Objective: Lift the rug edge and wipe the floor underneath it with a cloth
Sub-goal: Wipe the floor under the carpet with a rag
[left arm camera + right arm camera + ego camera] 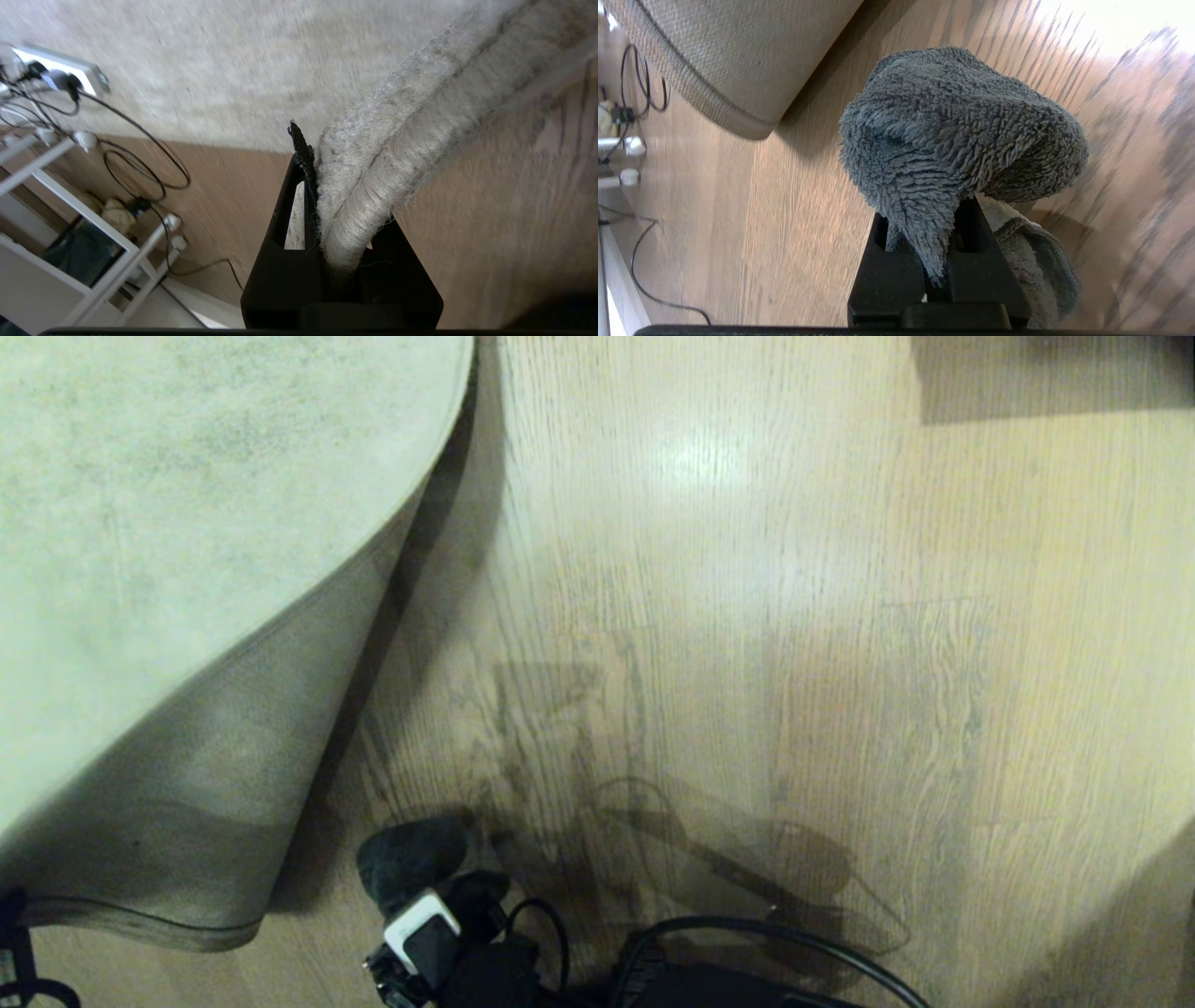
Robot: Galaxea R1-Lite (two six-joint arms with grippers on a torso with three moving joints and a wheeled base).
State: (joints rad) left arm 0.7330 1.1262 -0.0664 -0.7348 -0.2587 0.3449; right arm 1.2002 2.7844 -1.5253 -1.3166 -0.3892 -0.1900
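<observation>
Rug edge (pixel 215 728) stands lifted off the floor (pixel 747 663), curled back so its grey-brown woven backing faces out, with a dark shadow along the planks beside it. In the left wrist view the left gripper (pixel 327 219) is clamped on the bound border of the rug edge (pixel 373 186), the thick hem pinched between its black fingers (pixel 299 186). Beyond it lie a white power strip (pixel 60 70) on the rug's pile, black cables (pixel 140 158) on the floor, and a white shelf frame (pixel 70 219).

Right gripper (pixel 425 919) sits at the near edge of the floor, just beside the raised rug corner. Its jaws are closed on the cloth (pixel 952 135), a dark grey fluffy rag bunched over the fingertips, with a fold hanging down beside the gripper. The cloth (pixel 411 859) lies low over bare planks next to the rug.
</observation>
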